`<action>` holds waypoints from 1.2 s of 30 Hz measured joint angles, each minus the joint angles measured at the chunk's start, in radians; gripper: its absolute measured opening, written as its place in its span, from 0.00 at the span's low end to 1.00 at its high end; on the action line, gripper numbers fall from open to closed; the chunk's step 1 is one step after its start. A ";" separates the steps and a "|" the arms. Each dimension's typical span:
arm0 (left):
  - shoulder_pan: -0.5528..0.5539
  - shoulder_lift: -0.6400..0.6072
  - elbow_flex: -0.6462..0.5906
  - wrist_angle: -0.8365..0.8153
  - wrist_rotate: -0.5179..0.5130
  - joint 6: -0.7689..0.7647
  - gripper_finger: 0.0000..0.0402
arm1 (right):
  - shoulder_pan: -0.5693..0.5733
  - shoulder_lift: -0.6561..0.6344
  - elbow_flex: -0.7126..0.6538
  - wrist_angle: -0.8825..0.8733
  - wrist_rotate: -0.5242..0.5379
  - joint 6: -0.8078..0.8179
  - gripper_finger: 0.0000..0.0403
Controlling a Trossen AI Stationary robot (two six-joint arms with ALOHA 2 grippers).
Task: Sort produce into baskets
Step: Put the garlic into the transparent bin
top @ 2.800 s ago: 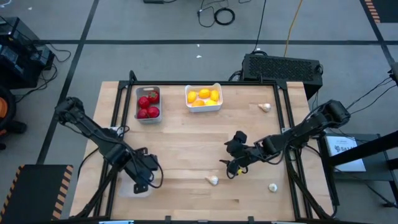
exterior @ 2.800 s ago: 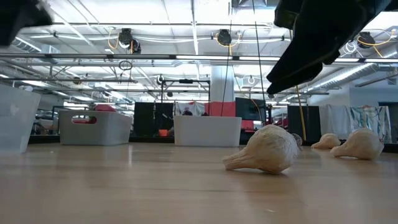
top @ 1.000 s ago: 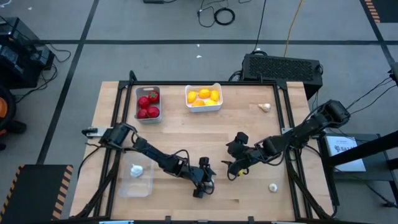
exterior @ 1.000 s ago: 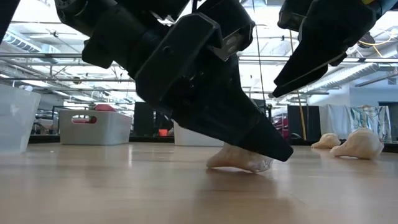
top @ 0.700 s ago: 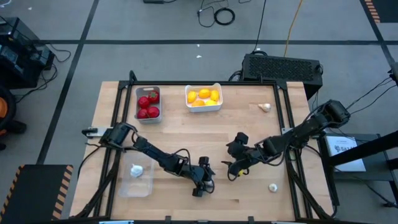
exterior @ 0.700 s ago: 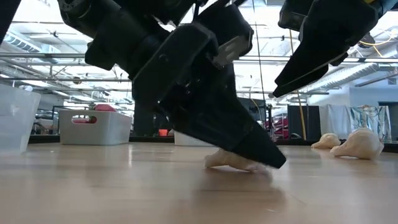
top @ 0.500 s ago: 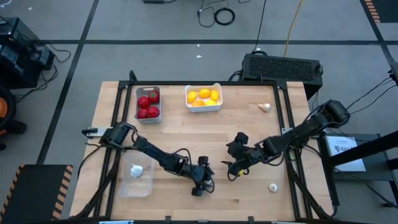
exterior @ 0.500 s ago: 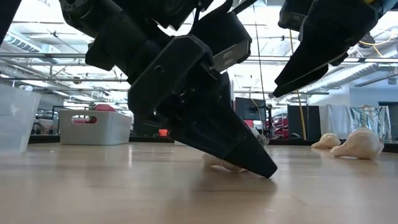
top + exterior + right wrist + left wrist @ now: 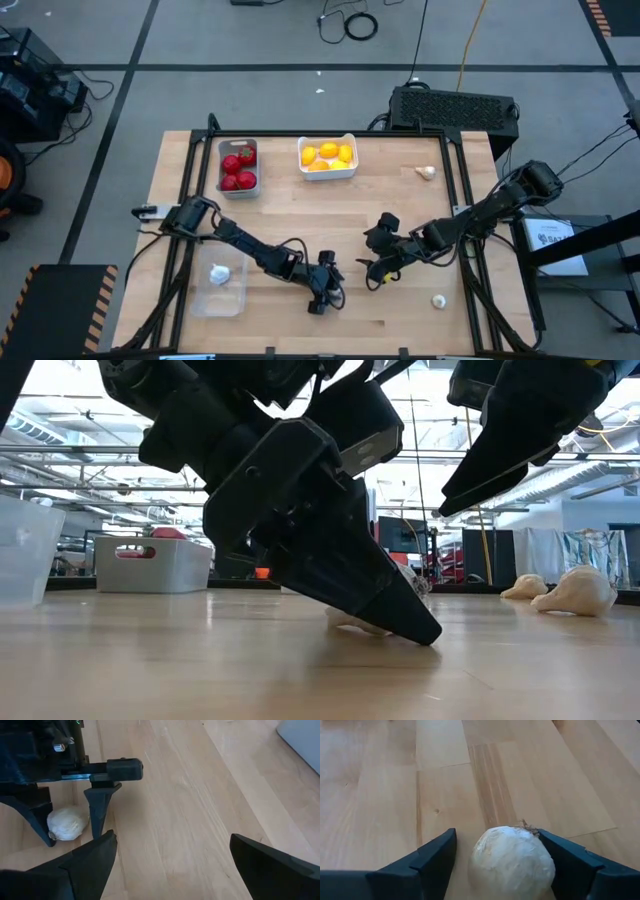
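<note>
A white garlic bulb lies on its side on the wooden table, between the fingers of my open left gripper, at the table's near middle. In the low view the gripper hides most of the bulb. My right gripper hovers open and empty just to the right. The grey tray holds red tomatoes, the white tray holds yellow fruits, and the clear tray holds one garlic bulb. My left gripper comes down slanting from above, its fingers on either side of the bulb. One finger lies against the bulb's side. The other finger stands a small gap off it. The bulb rests on the table.
Two more garlic bulbs lie loose: one near the right front and one at the far right. Both show at the right of the low view. The right arm reaches in from the table's right edge.
My left gripper has sunk and tipped down over the garlic bulb, so its fingertip now reaches the tabletop beside the bulb. The bulb stays on the table. My right gripper has kept still.
</note>
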 joint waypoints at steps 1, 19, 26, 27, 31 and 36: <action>0.000 0.000 0.000 0.000 0.000 0.000 0.66 | 0.000 0.000 0.000 0.000 0.000 0.000 0.93; -0.010 -0.142 0.014 -0.074 0.089 -0.080 0.40 | 0.000 0.000 0.000 -0.005 0.000 0.005 0.93; -0.047 -0.333 0.016 -0.266 0.091 -0.164 0.40 | 0.001 0.000 0.000 -0.005 0.000 0.008 0.93; -0.055 -0.358 0.016 -0.302 0.095 -0.201 0.40 | 0.001 0.000 0.000 -0.001 0.000 0.008 0.93; -0.102 -0.453 0.016 -0.485 0.151 -0.350 0.39 | 0.002 0.000 0.000 0.001 0.000 0.031 0.93; -0.195 -0.534 0.016 -0.729 0.165 -0.558 0.39 | 0.002 0.000 0.000 0.002 0.000 0.090 0.93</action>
